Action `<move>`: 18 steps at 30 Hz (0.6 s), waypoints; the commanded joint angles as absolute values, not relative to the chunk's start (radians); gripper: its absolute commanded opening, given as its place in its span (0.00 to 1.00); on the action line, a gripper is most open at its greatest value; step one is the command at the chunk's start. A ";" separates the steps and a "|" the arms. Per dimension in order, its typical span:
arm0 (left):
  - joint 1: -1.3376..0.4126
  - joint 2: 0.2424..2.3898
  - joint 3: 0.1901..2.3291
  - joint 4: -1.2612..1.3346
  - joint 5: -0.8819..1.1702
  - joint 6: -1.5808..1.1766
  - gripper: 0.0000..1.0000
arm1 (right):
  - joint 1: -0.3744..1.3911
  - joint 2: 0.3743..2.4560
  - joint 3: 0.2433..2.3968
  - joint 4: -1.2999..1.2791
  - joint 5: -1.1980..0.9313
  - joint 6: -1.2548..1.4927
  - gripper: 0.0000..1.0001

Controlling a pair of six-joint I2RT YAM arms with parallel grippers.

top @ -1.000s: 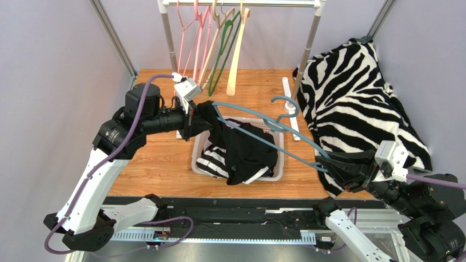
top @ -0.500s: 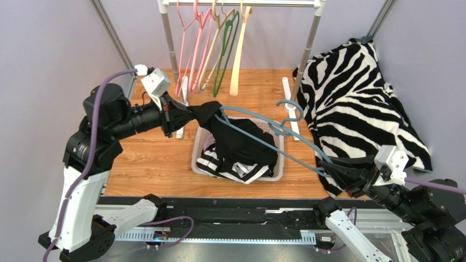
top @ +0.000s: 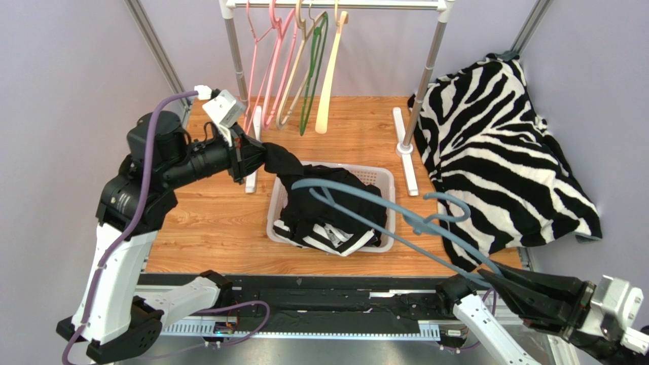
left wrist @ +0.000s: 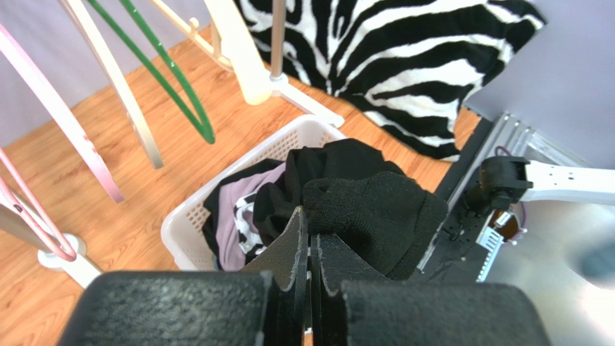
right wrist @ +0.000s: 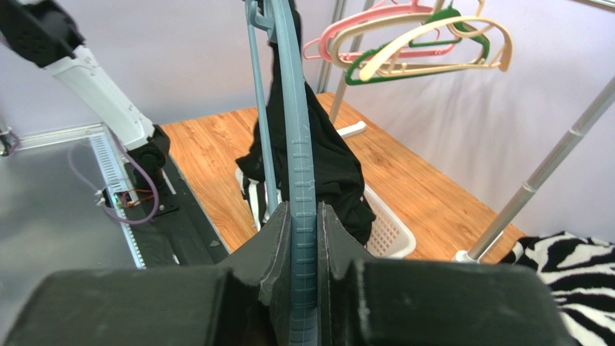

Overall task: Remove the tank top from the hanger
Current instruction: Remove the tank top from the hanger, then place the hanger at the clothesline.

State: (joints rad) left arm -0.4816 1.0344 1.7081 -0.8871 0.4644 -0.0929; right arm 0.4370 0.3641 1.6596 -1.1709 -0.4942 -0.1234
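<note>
Currently, the left fingers (left wrist: 289, 252) are closed on a fold of the black tank top (top: 324, 205), which stretches from left of centre down into the white basket (top: 366, 167) at frame centre. The right fingers (right wrist: 278, 245) clamp the blue-grey hanger (right wrist: 303, 180) at lower right; its far end is free above the fabric.

Wood worktop (top: 213, 228) in front of me. White basket (top: 387, 176) sits approx. mid-worktop, flat on the boards. Clothes rack (top: 431, 68) stands at the far side on two white feet, R foot (top: 411, 179) just beside the basket. Zebra-print blanket (top: 495, 144) is heaped over the R edge.
</note>
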 commanded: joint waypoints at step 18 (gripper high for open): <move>-0.676 1.354 2.105 -0.930 0.374 0.179 0.00 | 0.439 0.609 1.626 -0.943 0.142 -0.018 0.00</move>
